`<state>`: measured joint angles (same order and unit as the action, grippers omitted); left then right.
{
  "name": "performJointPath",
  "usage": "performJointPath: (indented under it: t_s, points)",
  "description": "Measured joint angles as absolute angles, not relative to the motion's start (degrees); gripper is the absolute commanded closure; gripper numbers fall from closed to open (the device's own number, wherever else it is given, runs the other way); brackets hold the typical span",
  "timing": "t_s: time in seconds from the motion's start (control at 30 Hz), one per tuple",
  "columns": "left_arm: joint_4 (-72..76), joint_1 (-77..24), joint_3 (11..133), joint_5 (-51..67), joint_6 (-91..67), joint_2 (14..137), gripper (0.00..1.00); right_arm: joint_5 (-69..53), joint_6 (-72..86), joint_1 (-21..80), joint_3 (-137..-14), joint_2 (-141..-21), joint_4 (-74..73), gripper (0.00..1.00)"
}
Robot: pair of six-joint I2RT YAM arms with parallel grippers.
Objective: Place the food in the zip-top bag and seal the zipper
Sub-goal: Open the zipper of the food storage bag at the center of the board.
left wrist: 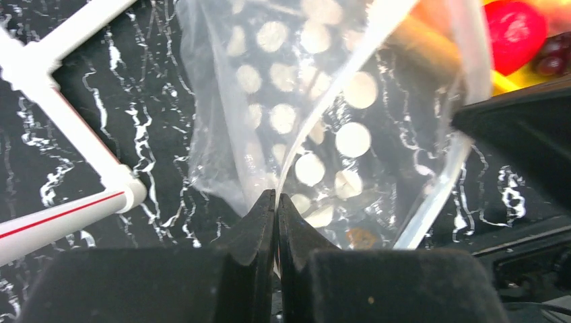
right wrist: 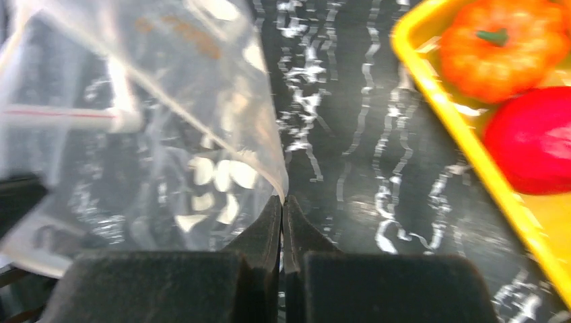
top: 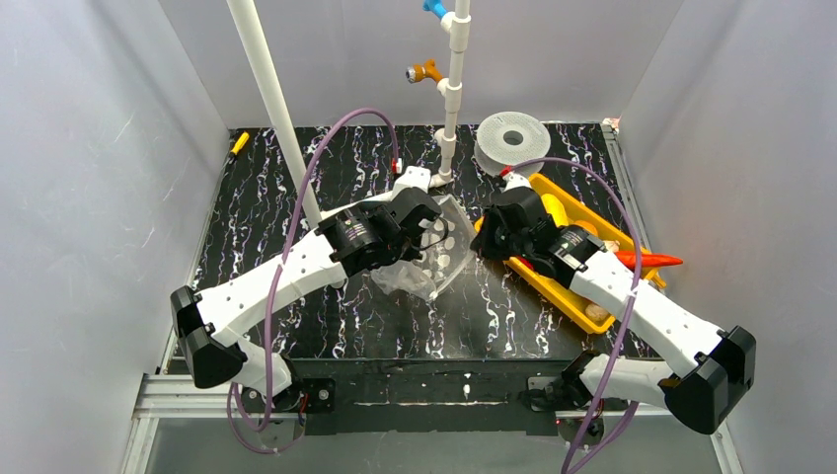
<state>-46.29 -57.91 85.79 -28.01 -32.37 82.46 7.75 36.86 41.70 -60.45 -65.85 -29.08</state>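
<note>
Top view: the zip-top bag sits mid-table beside the yellow tray of food. Pulling its lips apart evenly (no jerks) should open the mouth. Both arms reach inward to it. Left wrist: the left gripper pinches one lip. Right wrist: the right gripper pinches the opposite lip.

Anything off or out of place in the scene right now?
An orange-red pointed toy vegetable sticks out over the yellow tray's right rim, apparently past the table edge; it could roll off. Otherwise fine: left end effector and right end effector pinch the zip-top bag; nothing spilled.
</note>
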Motion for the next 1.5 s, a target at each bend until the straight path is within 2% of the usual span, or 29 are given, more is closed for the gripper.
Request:
performJointPath:
  t_s: [0.17, 0.5, 0.53, 0.57, 0.63, 0.7, 0.77, 0.8, 1.0, 1.1, 1.2, 1.4, 1.5]
  points:
    - [-48.7, -57.9, 85.9, -30.2, -30.6, 82.4, 1.00, 12.0, 32.2, 41.8, -60.4, -66.5, -32.6, 0.99]
    - [-47.6, -57.8, 84.2, -28.5, -29.9, 81.1, 1.00, -2.0, 29.9, 41.8, -58.7, -64.7, -25.4, 0.99]
    - [-47.5, -57.8, 84.2, -28.2, -29.9, 81.1, 1.00, -2.8, 29.9, 41.8, -58.7, -64.9, -25.1, 0.97]
    - [-47.4, -57.8, 84.2, -28.1, -29.9, 81.1, 1.00, -3.6, 29.9, 41.9, -58.7, -65.0, -25.0, 0.89]
    - [-47.3, -57.8, 84.2, -28.1, -30.1, 81.1, 1.00, -4.4, 29.6, 41.9, -58.7, -65.4, -25.1, 0.86]
    - [-47.5, -57.8, 84.2, -28.6, -30.7, 81.1, 1.00, -4.2, 29.1, 41.9, -58.8, -65.9, -25.6, 0.88]
    - [-48.4, -57.8, 84.2, -29.7, -31.4, 81.1, 1.00, -2.8, 28.0, 41.9, -59.3, -66.8, -27.4, 0.97]
    - [-48.8, -57.8, 84.2, -30.2, -31.7, 81.1, 1.00, -1.6, 27.2, 42.0, -59.6, -67.3, -28.4, 0.99]
    - [-50.7, -57.1, 84.1, -32.8, -33.0, 81.1, 1.00, 7.9, 24.6, 42.1, -61.0, -68.1, -34.8, 0.98]
    - [-50.6, -56.6, 83.8, -33.1, -33.1, 81.1, 1.00, 9.5, 24.4, 42.1, -61.5, -68.1, -36.7, 0.86]
    - [-50.3, -56.4, 83.7, -33.0, -33.0, 81.1, 1.00, 5.1, 24.8, 42.2, -61.5, -68.1, -35.8, 0.76]
    - [-49.4, -56.3, 83.7, -32.6, -32.2, 81.7, 1.00, -1.4, 25.2, 42.5, -61.8, -68.2, -33.2, 0.67]
    - [-49.9, -56.3, 83.8, -32.9, -32.3, 82.6, 1.00, -1.7, 24.8, 42.5, -62.9, -68.5, -34.1, 0.52]
